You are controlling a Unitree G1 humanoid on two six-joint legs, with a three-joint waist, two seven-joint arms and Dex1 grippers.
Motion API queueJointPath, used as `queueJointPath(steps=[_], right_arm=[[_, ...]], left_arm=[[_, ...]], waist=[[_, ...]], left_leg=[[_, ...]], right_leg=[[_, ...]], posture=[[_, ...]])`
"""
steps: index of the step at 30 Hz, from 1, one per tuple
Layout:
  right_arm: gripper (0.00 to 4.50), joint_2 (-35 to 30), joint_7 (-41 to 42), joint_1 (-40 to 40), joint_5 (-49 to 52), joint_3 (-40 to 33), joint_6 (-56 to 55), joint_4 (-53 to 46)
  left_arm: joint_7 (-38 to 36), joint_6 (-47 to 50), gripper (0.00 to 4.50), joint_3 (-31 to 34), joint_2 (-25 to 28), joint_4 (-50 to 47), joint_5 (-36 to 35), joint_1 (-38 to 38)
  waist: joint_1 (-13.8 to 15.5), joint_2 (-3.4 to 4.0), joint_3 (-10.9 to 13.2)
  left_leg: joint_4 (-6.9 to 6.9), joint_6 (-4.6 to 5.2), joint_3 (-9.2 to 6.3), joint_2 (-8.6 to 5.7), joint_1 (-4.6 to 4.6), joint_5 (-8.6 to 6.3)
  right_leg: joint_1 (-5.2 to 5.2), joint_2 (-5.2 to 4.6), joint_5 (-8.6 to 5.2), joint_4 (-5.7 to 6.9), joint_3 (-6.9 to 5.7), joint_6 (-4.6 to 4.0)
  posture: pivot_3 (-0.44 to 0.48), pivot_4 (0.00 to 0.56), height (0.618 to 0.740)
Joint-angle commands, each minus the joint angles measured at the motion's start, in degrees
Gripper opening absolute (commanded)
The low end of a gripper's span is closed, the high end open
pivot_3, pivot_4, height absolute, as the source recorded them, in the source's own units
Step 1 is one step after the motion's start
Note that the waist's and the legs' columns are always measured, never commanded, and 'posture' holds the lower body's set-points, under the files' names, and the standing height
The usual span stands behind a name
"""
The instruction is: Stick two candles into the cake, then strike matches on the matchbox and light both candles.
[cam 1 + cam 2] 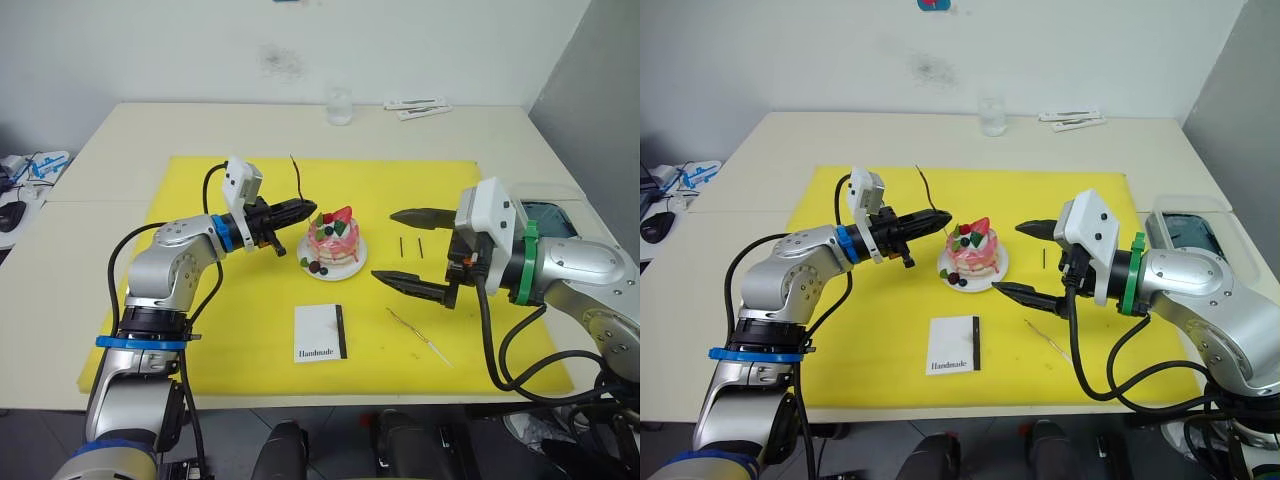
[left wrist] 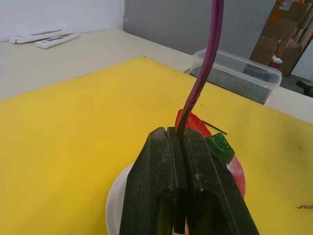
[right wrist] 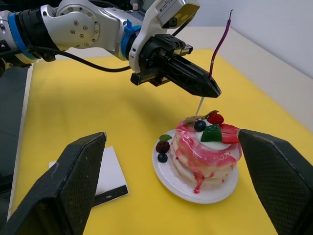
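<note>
The left gripper (image 1: 308, 210) is clenched on one candle (image 3: 218, 45), pinching it near its pale lower end, which hangs just above the cake (image 1: 334, 243) at the side nearer the robot's left; the rest of the candle rises wavy above the fingers. The cake sits on its white plate (image 1: 352, 271) near the middle of the yellow mat (image 1: 180, 330). The right gripper (image 1: 404, 247) hovers just beside the cake on the robot's right, its fingers spread wide and holding nothing. Between those fingers, on the mat, lie the two matches (image 1: 410, 247), side by side. The other candle (image 1: 418, 336) lies flat on the mat toward its front edge, on the right half, below the right gripper. The matchbox (image 1: 321, 332) lies flat near the mat's front edge, in front of the cake, its black strip on the right side. A glass (image 1: 340, 105) and white strips (image 1: 417, 107) stand at the table's far edge, and a lidded clear box (image 1: 548, 213) sits off the mat's right edge.
</note>
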Motion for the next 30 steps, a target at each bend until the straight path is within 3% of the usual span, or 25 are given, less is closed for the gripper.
queueJointPath(steps=[1, 30], right_arm=[[4.48, -0.2, 0.2, -0.4, -0.1, -1.5, -0.9, -1.4], [4.48, 0.5, -0.1, -0.5, 0.3, -1.2, -0.8, -1.6]], left_arm=[[0.1, -0.7, 0.0, 1.1, -0.2, -0.6, 0.2, 0.0], [1.3, -5.1, 0.0, -1.2, -2.3, -1.1, 5.5, 4.9]], waist=[[0.0, 0.0, 0.0], [0.0, 0.0, 0.0]], left_leg=[[0.0, 0.0, 0.0, 0.0, 0.0, 0.0], [0.06, 0.0, 0.0, 0.0, 0.04, 0.0]], right_leg=[[0.0, 0.0, 0.0, 0.0, 0.0, 0.0], [0.04, 0.0, 0.05, 0.05, 0.01, -0.02]], posture=[[0.0, 0.15, 0.74], [0.0, 0.15, 0.74]])
